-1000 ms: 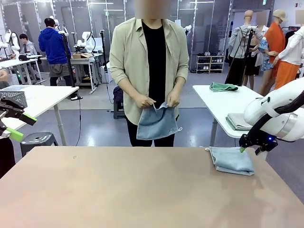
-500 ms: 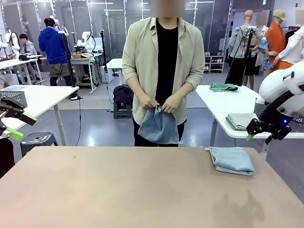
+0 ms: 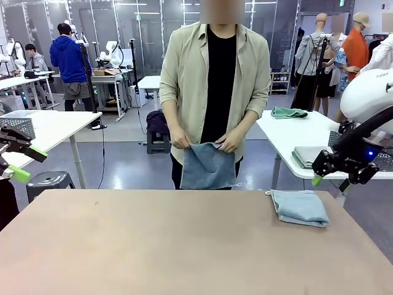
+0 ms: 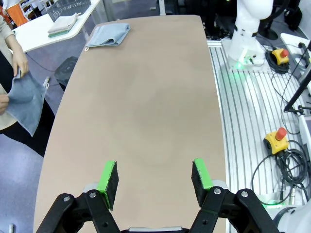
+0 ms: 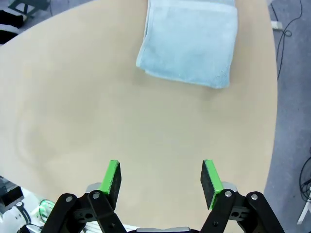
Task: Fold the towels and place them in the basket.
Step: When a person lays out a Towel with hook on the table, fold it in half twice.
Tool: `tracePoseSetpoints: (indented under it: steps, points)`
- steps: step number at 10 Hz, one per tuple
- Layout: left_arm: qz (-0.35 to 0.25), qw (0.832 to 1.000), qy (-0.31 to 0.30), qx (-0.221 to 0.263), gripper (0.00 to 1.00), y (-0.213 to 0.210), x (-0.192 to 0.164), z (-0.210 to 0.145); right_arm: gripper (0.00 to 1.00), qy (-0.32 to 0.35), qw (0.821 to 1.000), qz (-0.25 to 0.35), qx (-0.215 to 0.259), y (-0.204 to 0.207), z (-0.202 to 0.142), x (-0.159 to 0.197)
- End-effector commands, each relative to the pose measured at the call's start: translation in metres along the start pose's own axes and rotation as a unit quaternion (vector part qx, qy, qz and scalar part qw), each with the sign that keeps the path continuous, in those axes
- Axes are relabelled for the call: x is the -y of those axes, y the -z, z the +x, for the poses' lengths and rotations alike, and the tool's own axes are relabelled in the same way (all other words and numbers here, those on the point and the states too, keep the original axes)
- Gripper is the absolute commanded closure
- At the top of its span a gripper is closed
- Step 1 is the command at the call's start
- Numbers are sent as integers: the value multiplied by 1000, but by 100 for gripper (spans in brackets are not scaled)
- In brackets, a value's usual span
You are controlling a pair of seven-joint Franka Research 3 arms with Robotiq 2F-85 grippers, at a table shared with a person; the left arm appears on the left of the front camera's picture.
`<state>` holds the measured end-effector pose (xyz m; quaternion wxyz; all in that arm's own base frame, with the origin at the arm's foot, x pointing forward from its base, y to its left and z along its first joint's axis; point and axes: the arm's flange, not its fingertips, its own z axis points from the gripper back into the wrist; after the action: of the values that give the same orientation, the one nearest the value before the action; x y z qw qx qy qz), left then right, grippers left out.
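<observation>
A folded light blue-grey towel (image 3: 299, 207) lies near the table's far right edge; it also shows in the left wrist view (image 4: 108, 35) and the right wrist view (image 5: 189, 41). My right gripper (image 3: 316, 180) hangs open just above and to the right of it, with nothing between its green pads (image 5: 161, 177). At the left edge my left gripper (image 3: 27, 163) stands open and empty high up by the table's left end. A person at the far side holds another towel (image 3: 207, 166) in both hands. A dark wire basket (image 3: 384, 161) stands on the white side table behind my right arm.
The brown table (image 3: 172, 246) is bare apart from the folded towel. The right side table (image 3: 282, 132) carries a stack of folded towels (image 3: 309, 157) and a green cloth (image 3: 288, 112). Another mesh basket (image 3: 17, 123) sits on a white table at left.
My right gripper has lifted up and to the right, away from the folded towel. The person has stepped to the right and spread the held towel. The left arm has not moved.
</observation>
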<state>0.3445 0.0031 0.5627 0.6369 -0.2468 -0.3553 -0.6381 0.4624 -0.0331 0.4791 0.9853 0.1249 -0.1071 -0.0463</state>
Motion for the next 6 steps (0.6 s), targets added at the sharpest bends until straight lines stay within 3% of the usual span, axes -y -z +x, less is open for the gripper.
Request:
tracePoseSetpoints:
  steps: [1, 6]
  points:
    - [-2, 1000, 11, 15, 23, -1, 0, 2, 18, 7, 1000, -10, -11, -6, -19, -11]
    - [-2, 1000, 11, 15, 23, -1, 0, 2, 18, -12, 1000, -21, -15, -19, -45, -37]
